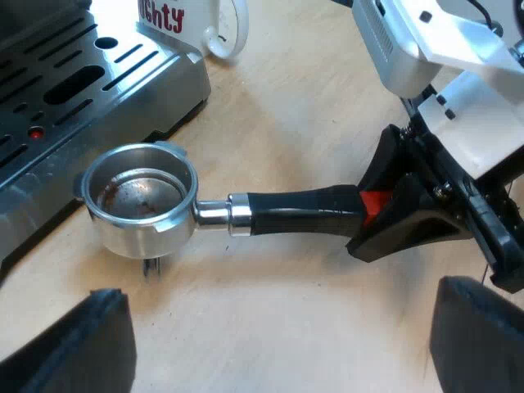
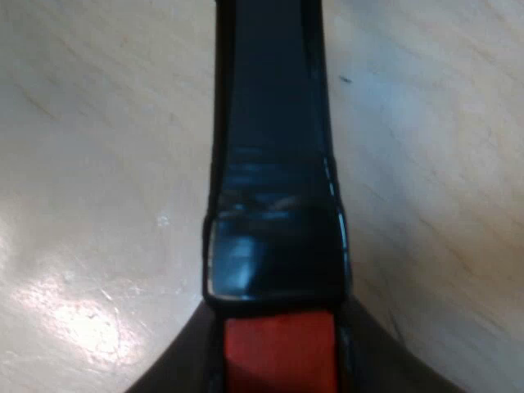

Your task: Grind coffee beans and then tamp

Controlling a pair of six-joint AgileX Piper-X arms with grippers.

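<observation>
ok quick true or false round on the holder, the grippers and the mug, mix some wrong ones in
1. The metal holder is locked into the espresso machine's front. False: it is loose, out beside the machine's drip tray.
2. The right gripper grips the holder's handle at its red end. True.
3. The left gripper is shut on the mug. False: its fingers are wide open with nothing between them, and the mug stands by the machine.
4. The holder's basket is heaped with ground coffee. False: there is only a dark trace on its bottom.
5. The mug is white with red lettering. True.
</observation>
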